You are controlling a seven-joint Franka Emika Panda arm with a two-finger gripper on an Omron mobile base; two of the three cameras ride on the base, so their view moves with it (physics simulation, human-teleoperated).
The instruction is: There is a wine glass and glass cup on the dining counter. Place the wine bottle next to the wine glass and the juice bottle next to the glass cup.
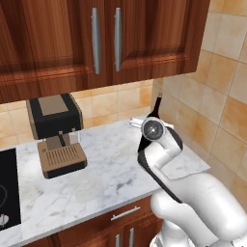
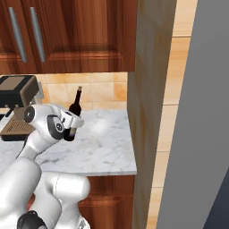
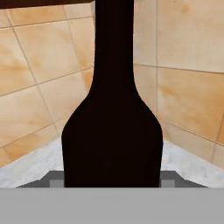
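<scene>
The tall, slim, near-black glass wine bottle (image 1: 155,109) stands tilted to the right in the back corner of the white-grey marble worktop (image 1: 101,178), close to the tan tiled wall (image 1: 219,72), right of the dark coffee machine (image 1: 54,132); it sits there as the first thing to fetch for the dining counter. The white arm reaches level at the bottle's body, a sideways approach suited to a tall bottle. The hand (image 2: 71,132) straddles the middle of the bottle, its fingertips (image 3: 168,177) flanking the body, part-spread; it looks clasped on the bottle, though contact is hidden.
</scene>
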